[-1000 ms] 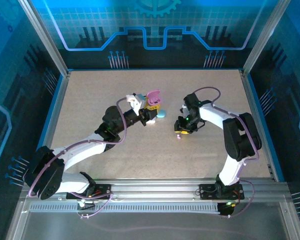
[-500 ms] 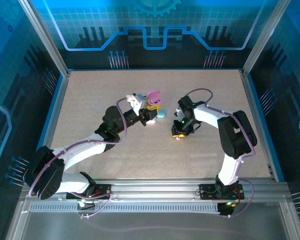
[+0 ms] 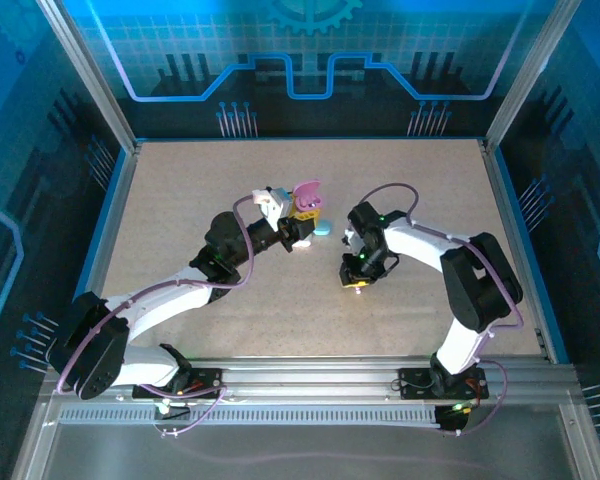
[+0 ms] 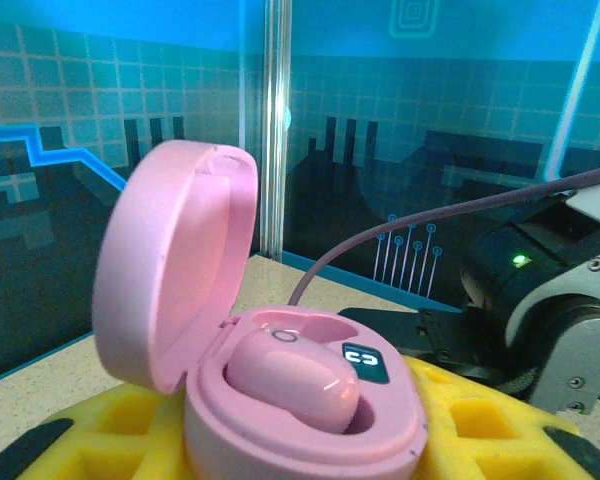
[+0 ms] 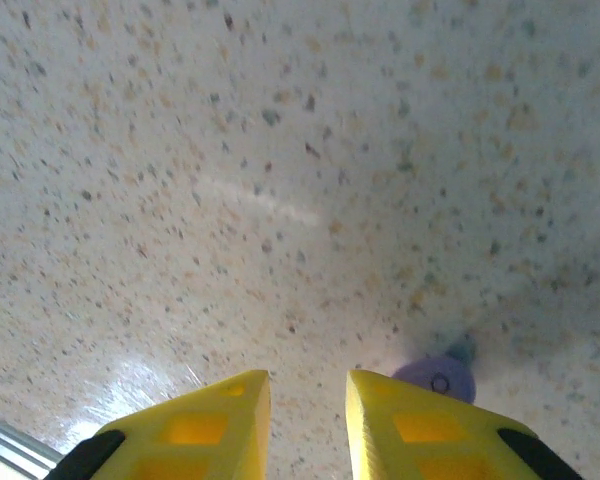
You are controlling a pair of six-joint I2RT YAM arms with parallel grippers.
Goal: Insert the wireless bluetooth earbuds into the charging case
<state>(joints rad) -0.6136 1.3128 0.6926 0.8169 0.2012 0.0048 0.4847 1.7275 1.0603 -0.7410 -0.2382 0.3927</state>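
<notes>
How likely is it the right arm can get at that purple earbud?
Probably yes: the right gripper hangs close over the table, and the purple earbud lies just beside it, outside its narrow gap, with nothing blocking it.

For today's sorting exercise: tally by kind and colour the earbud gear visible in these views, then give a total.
pink charging case, lid open: 1
pink earbud, seated in that case: 1
purple earbud, lying loose: 1
light-blue item, too small to name: 1
Total: 4

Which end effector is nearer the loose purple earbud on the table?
Right. The right end effector sits right by the purple earbud, which lies just outside its jaws, not between them. The left end effector is farther off, gripping the open pink charging case.
</notes>
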